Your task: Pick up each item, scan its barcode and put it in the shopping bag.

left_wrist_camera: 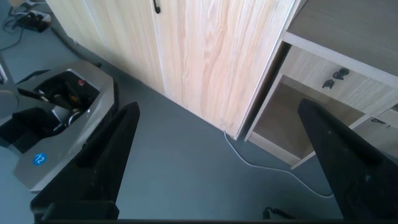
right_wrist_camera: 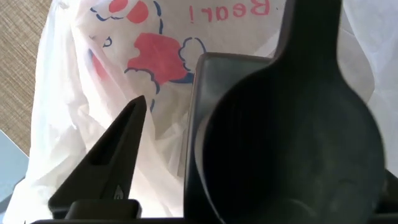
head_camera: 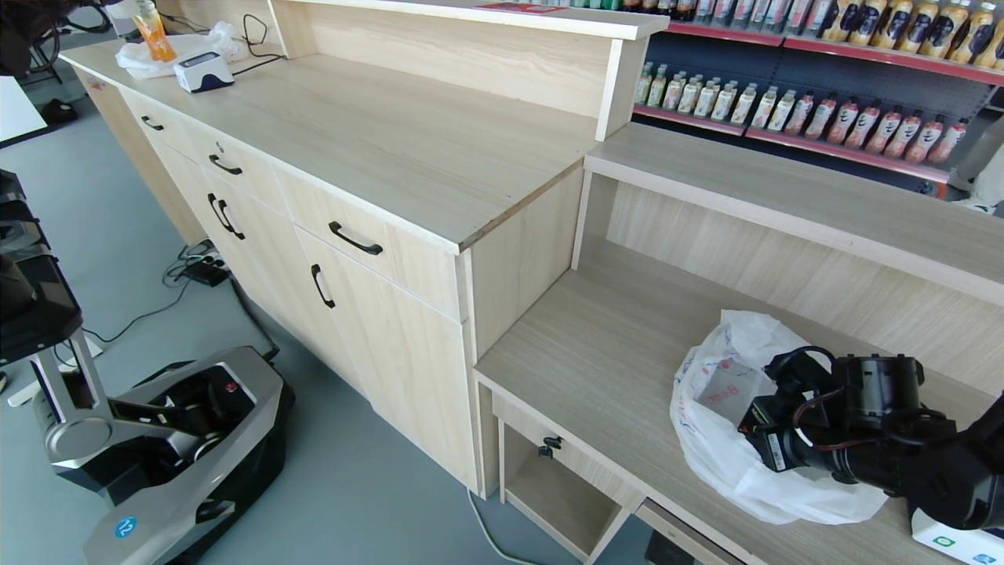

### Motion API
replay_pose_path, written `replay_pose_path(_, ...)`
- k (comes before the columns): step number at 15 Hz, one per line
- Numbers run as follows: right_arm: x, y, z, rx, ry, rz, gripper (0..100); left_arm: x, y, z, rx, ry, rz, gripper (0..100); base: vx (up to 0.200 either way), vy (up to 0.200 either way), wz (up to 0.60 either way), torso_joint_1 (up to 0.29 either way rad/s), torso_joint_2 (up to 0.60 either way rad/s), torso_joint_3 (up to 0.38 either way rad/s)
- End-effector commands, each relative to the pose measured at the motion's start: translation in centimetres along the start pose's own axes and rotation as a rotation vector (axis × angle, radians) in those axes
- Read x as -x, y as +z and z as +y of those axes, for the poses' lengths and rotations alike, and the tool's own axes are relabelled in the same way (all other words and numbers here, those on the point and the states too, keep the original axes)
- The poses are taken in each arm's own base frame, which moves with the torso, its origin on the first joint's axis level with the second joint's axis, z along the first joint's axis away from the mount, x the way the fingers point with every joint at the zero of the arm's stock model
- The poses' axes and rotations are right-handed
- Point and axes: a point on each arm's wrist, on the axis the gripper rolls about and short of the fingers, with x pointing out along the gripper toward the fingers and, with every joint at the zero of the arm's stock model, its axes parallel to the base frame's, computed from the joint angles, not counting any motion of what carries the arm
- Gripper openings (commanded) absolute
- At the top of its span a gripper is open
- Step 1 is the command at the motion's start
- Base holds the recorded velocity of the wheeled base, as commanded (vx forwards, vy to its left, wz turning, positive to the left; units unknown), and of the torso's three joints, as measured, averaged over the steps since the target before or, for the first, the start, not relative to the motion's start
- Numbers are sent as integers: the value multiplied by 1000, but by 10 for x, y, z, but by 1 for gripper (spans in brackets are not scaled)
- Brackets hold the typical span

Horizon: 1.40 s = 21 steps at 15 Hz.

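Currently the right arm sits low over the lower bench (head_camera: 596,353). Its right gripper (head_camera: 767,439) is set at the mouth of the white shopping bag (head_camera: 710,459), which lies slumped on the bench top near the front edge. Seen from the right wrist, the jaws stand apart. One black finger (right_wrist_camera: 109,168) is clear of a dark, rounded item (right_wrist_camera: 292,155), with printed bag plastic showing between them (the other finger is hidden behind the item, and what the item is cannot be told). The item sits inside the bag. The left gripper (left_wrist_camera: 217,109) hangs well off to the side above the grey floor (left_wrist_camera: 186,155), jaws wide apart and holding nothing.

Far off on the taller bench (head_camera: 376,133) sit a small scanner (head_camera: 202,72), an orange bottle (head_camera: 153,31) and some crumpled white plastic (head_camera: 137,61). A white box (head_camera: 953,541) lies near the bag.

The step in hand looks like the drop into the bag, and it seems close to done. To finish it well, the jaws should be held wide and drawn slowly out along the line they point. That way no finger hooks the thin film, drags the bag or tips the item out. The bag is loose and light, so it would likely shift at any snag.
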Motion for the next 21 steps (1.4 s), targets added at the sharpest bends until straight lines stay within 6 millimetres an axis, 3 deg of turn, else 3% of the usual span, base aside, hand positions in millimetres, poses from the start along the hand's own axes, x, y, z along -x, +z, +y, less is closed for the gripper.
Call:
replay_pose_path(1,1,1,0,1,0,-5,100,0,0,0,0,0,1,100,0,0,0,0,0,0)
replay_pose_path(5,8,16,-3,10,-17,-80,100,0,0,0,0,0,-1,100,0,0,0,0,0,0)
replay_pose_path(9,14,46,-10,27,-47,-203,100,0,0,0,0,0,-1,100,0,0,0,0,0,0)
replay_pose_path(13,34,72,-7,87,-61,-317,100,0,0,0,0,0,-1,100,0,0,0,0,0,0)
replay_pose_path(16,85,104,-12,91,-108,-503,100,0,0,0,0,0,-1,100,0,0,0,0,0,0)
replay_pose_path(21,157,109,-18,162,-203,-611,100,0,0,0,0,0,-1,100,0,0,-120,0,1,0)
